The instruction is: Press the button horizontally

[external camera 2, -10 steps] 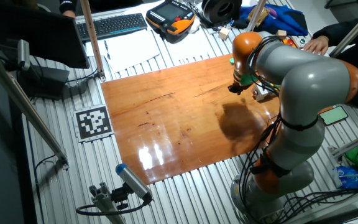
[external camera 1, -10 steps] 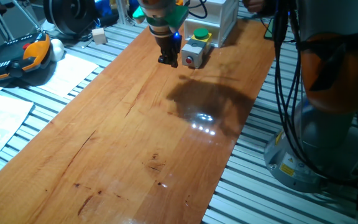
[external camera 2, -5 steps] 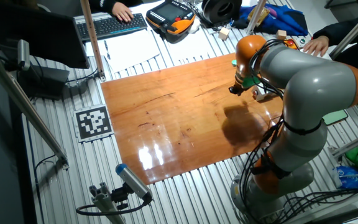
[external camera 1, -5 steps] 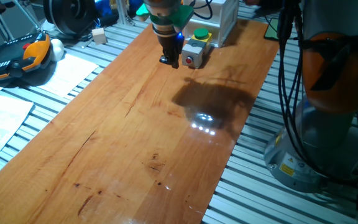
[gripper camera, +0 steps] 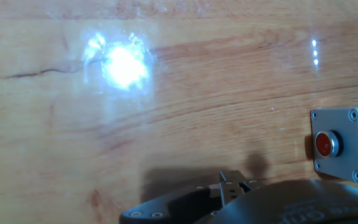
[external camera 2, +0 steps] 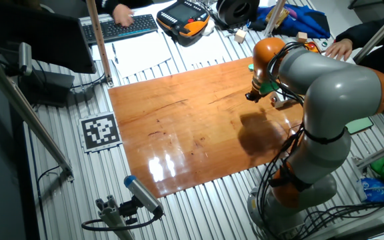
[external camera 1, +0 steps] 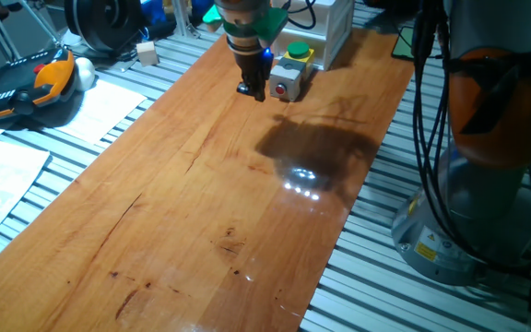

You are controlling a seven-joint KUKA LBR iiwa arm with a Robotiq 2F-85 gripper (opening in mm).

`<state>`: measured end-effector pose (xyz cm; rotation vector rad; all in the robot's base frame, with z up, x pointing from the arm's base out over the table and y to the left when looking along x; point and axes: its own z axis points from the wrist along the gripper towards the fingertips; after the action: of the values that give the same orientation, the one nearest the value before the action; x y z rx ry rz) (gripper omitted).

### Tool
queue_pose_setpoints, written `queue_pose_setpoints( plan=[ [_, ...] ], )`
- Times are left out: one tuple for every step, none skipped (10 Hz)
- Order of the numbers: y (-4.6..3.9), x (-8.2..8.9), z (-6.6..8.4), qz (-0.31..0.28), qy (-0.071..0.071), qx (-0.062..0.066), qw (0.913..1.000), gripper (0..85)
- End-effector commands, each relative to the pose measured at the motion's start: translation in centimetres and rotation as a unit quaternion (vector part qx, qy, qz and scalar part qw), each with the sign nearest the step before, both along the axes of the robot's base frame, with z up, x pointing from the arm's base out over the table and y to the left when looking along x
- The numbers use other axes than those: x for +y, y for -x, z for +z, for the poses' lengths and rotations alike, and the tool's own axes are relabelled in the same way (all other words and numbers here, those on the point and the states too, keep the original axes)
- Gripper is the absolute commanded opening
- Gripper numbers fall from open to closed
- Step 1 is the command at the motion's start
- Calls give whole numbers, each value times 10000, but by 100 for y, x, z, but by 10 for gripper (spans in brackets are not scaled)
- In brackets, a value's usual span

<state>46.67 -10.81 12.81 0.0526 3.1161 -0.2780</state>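
1. Sideways on a grey box (gripper camera: pixel 347 144) sits the red button (gripper camera: pixel 324 144), small and round with a metal collar, at the far end of the table and just beside the gripper (external camera 1: pixel 253 89).
2. Screws mark the corners of that box face; a second box (external camera 1: pixel 296 54) with a green round cap stands just behind it.
3. Hanging well above the board, the gripper points down beside the button box; in the hand view its dark fingers (gripper camera: pixel 232 185) meet at the tips, closed on nothing.
4. Glossy reddish wood makes up the table (external camera 1: pixel 201 203), with dark grain streaks and bright lamp glare.
5. Ribbed metal slats surround the board.
6. Paper sheets (external camera 1: pixel 3 171), an orange-and-black pendant (external camera 1: pixel 26 88), a keyboard (external camera 2: pixel 122 27) and a printed marker tag (external camera 2: pixel 101 131) lie around it.
7. Grey with orange joints, the arm (external camera 2: pixel 319 87) rises from the board's side.
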Motion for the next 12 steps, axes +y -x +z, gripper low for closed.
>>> queue_pose_setpoints(
  plan=[
    [9,10,-7,3,-47,14,10000,0],
    [14,28,-23,2,-32,-25,10000,0],
    [10,25,-22,71,61,-59,9999,0],
    [3,18,-15,72,53,-67,9999,0],
    [-2,14,-12,86,61,-56,9999,0],
    [-6,11,-13,108,69,34,9999,0],
    [-14,6,-22,88,60,186,9998,0],
    [-23,-1,-44,90,112,249,9996,0],
    [-49,-15,-73,134,210,330,9991,0],
    [-83,-18,-103,163,214,453,9986,0],
    [-67,19,-87,135,151,532,9984,0],
    [-29,68,-58,119,182,561,9982,0]
  ],
)
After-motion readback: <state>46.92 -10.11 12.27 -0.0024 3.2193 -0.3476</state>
